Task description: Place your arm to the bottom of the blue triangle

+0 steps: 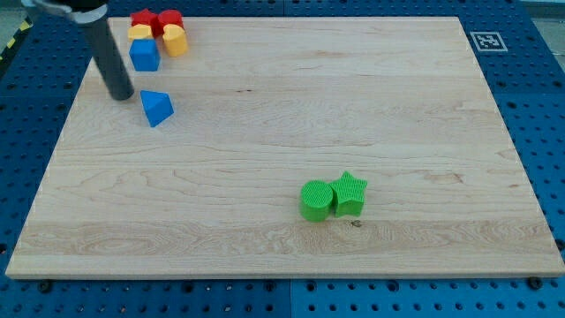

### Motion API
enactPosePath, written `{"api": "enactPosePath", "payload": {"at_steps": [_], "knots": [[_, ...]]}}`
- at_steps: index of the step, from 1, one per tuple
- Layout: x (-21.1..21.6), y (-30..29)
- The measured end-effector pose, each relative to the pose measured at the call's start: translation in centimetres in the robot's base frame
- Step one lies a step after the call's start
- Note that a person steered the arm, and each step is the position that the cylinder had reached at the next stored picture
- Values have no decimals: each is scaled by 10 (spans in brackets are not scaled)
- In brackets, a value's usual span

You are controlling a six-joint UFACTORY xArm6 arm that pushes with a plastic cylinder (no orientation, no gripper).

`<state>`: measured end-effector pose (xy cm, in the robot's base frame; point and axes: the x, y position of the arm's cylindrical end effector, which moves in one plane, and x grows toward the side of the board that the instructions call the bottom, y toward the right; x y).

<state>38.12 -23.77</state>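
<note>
The blue triangle (156, 108) lies on the wooden board (282, 150) near the view's top left. My tip (120, 94) rests on the board just left of the triangle and slightly above it, with a small gap between them. The dark rod rises from the tip toward the view's top left corner.
Above the triangle sits a tight cluster: a blue cube (144, 55), two red blocks (143, 18) (169, 19) and two yellow blocks (139, 34) (175, 41). A green cylinder (315, 200) and a green star (350, 193) touch each other at the lower middle right.
</note>
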Motion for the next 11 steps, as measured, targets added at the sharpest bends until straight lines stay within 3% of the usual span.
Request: {"api": "enactPosePath", "payload": {"at_steps": [3, 8, 9, 11], "knots": [[83, 8], [155, 31], [157, 71], [114, 74]]}}
